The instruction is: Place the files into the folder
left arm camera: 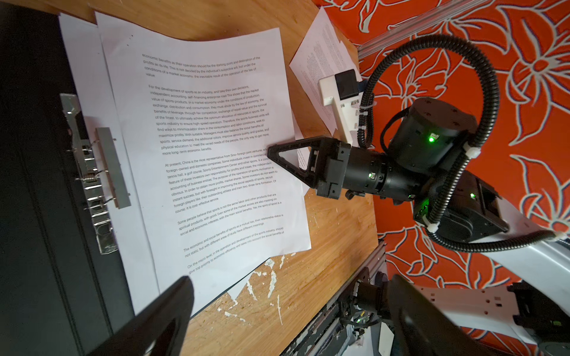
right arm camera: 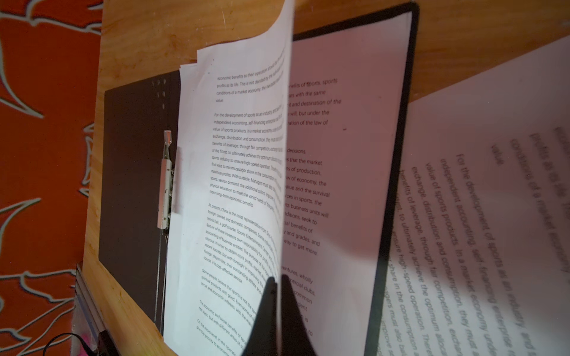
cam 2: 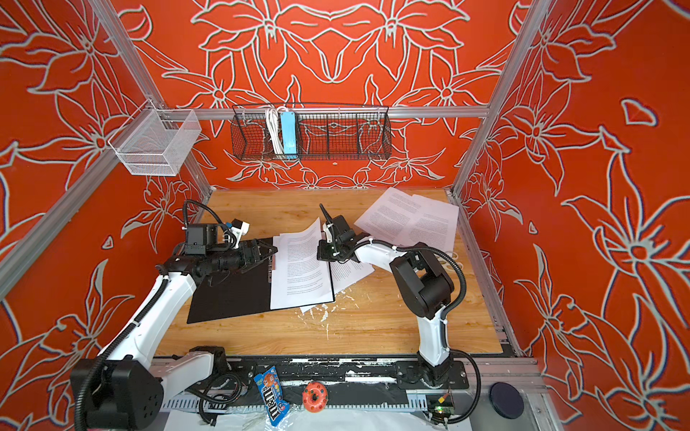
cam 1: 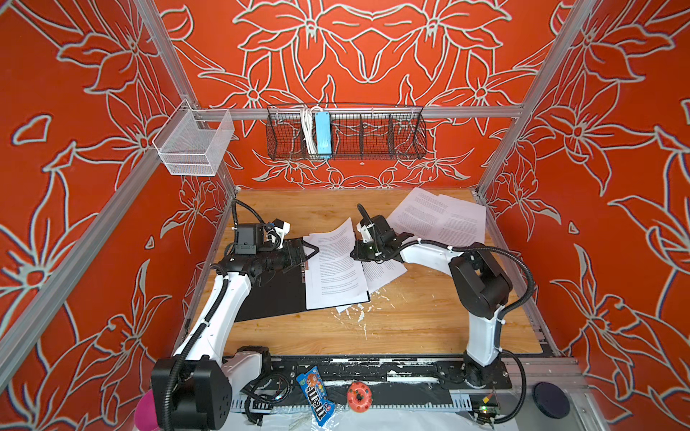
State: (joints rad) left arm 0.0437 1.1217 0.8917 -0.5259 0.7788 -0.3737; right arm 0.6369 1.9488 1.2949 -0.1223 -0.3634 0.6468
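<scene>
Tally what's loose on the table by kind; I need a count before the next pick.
Sheets: 5 visible (2 in folder, 1 partly under it, 2 at back)
Folder: 1
Total: 6

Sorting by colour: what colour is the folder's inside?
Black; the folder shows best in a top view.

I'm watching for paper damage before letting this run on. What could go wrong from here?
1. The right claw pinches only the edge of the top sheet, which curls upward; a pull may crease or tear it.
2. That sheet overhangs the far edge of the open folder, so closing might bend it.
3. A stray sheet lies partly under the folder and may drag it when pulled.
</scene>
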